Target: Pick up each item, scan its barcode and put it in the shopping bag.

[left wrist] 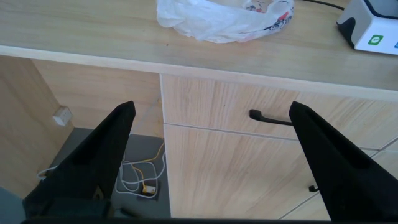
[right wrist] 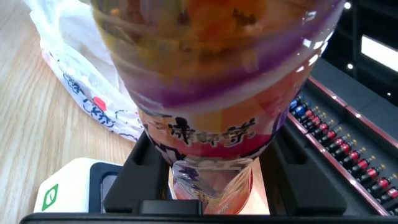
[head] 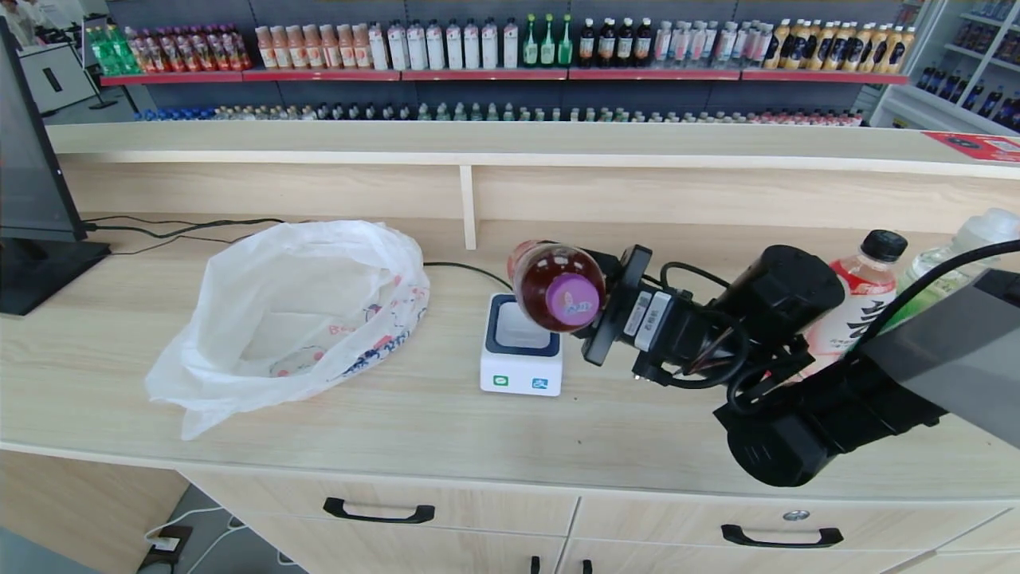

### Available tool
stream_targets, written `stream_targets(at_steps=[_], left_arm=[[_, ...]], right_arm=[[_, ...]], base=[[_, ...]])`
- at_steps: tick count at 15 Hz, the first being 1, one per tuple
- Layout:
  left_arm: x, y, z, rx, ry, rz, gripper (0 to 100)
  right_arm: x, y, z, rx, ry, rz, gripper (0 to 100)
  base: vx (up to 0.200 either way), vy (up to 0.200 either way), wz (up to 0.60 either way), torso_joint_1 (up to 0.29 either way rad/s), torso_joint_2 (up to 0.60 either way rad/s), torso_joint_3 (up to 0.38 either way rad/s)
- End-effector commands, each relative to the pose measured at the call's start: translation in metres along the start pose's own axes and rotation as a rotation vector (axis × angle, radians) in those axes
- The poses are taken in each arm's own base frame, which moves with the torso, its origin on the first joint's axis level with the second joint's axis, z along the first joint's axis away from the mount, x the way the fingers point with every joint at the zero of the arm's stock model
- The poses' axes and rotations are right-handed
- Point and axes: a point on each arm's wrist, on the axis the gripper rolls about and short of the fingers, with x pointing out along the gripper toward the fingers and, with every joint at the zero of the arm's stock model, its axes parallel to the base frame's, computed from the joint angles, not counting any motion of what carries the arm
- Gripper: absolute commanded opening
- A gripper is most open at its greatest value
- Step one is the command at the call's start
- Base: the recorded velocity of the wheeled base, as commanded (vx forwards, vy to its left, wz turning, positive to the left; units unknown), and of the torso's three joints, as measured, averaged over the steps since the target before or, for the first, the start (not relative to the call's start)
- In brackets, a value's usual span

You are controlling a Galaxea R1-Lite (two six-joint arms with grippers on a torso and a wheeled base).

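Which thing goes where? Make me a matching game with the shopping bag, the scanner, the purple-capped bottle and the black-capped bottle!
Things:
1. shopping bag
2. scanner
3. purple-capped bottle
4. black-capped bottle

Places:
a. held in the right gripper
b. standing behind the right arm
c. lying open on the counter, on the robot's left of the scanner
d. sitting on the counter, under the held bottle

Pairs: 1-c, 2-d, 3-a, 4-b
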Motion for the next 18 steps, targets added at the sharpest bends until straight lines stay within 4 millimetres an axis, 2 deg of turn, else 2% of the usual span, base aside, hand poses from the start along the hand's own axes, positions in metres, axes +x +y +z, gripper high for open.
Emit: stream_targets(at_steps=[1,3,7,11,14,18], left_arm=[[0.000,0.000,0.000,-0.001,0.000,0.000,100],[0.000,0.000,0.000,-0.001,0.000,0.000,100],[0.000,0.000,0.000,-0.001,0.000,0.000,100],[0.000,0.000,0.000,0.001,0.000,0.000,100],[0.000,0.000,0.000,0.012,0.000,-0.002,100],[0.000,0.000,0.000,0.010,0.000,0.000,100]], right_arm=[[0.002,-0.011,0.014,-0.001,-0.020,-0.028,0],[0.000,-0.018,0.026,0.049,0.028,-0.106,0],[-0.004,-0.018,0.045,0.128,0.070,-0.167,0],[-0.005,-0.035,0.067,0.244,0.094,-0.313,0],[-0.009,-0.038,0.069,0.307,0.092,-0.334,0],[-0.029,-0.059,0.059,0.376,0.137,-0.430,0]], base=[[0.000,0.000,0.00,0.000,0.00,0.000],[0.000,0.000,0.00,0.000,0.00,0.000],[0.000,0.000,0.00,0.000,0.00,0.000],[0.000,0.000,0.00,0.000,0.00,0.000],[0.000,0.000,0.00,0.000,0.00,0.000],[0.000,0.000,0.00,0.000,0.00,0.000]])
